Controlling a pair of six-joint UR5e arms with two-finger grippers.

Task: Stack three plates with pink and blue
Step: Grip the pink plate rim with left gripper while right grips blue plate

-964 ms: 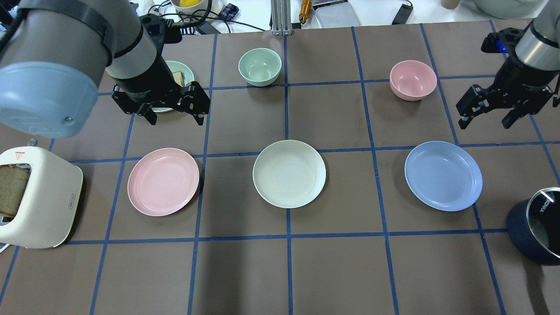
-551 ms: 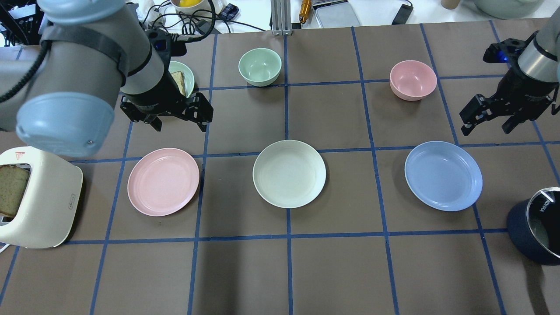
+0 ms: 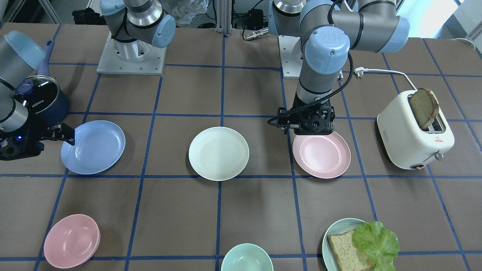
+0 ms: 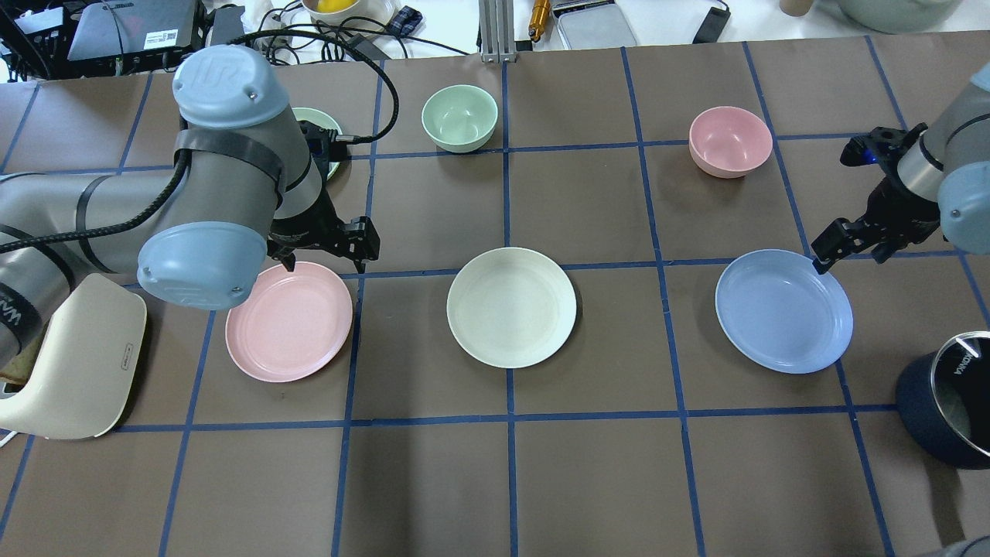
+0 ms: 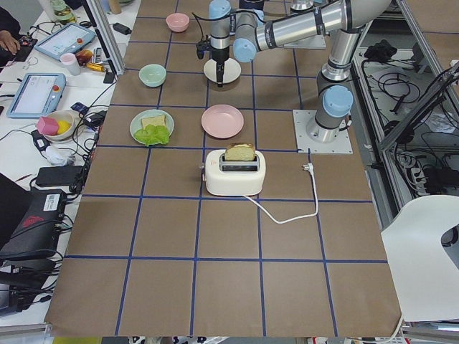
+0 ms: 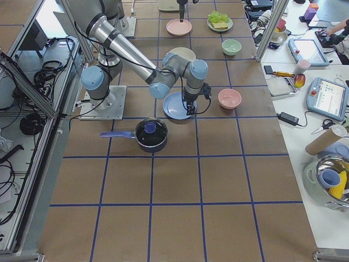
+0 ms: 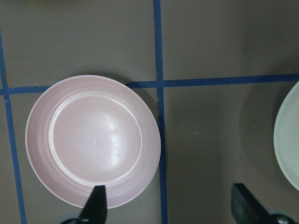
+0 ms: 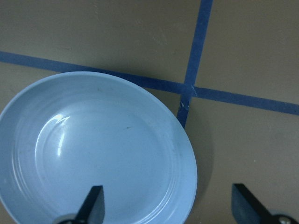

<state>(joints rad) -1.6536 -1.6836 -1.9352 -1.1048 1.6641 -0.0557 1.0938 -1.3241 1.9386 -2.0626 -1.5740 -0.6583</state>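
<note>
Left gripper (image 4: 329, 251) and right gripper (image 4: 851, 249) are hovering spread apart, flanking the cream plate (image 4: 511, 307). We are judging pink plate (image 4: 288, 322) and blue plate (image 4: 783, 311) light, slick: pinch rims

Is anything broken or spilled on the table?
Nothing looks broken or spilled. The pink plate, cream plate and blue plate lie flat, apart and empty. The bread slice just sticks up, a bit tilted, from the toaster.
</note>
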